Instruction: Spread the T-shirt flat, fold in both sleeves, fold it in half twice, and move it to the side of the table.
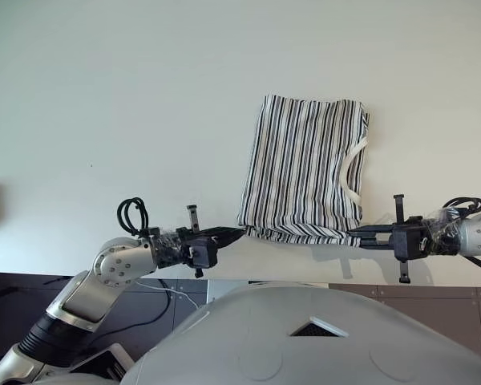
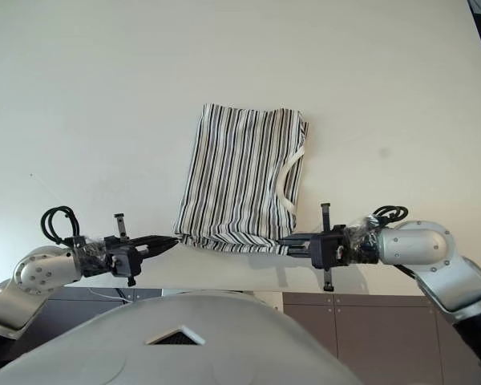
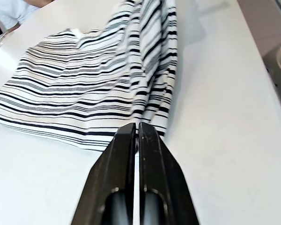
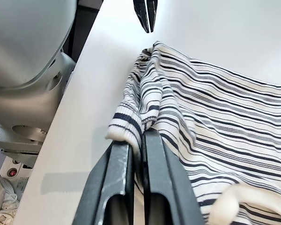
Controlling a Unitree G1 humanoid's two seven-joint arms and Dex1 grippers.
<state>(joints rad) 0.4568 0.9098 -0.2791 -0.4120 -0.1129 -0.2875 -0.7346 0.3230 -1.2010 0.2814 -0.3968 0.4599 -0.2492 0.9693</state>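
The black-and-white striped T-shirt lies folded into a narrow rectangle on the white table, its white collar showing on the right side. My right gripper is shut on the bunched fabric at the shirt's near right corner, right at the table's front edge. My left gripper is shut, with its tips at the near left corner. In the right wrist view the left gripper stands a small gap off that corner.
The table's front edge runs just under both grippers. Wide bare tabletop stretches to the left of the shirt and behind it. Dark cabinets and cables sit below the edge.
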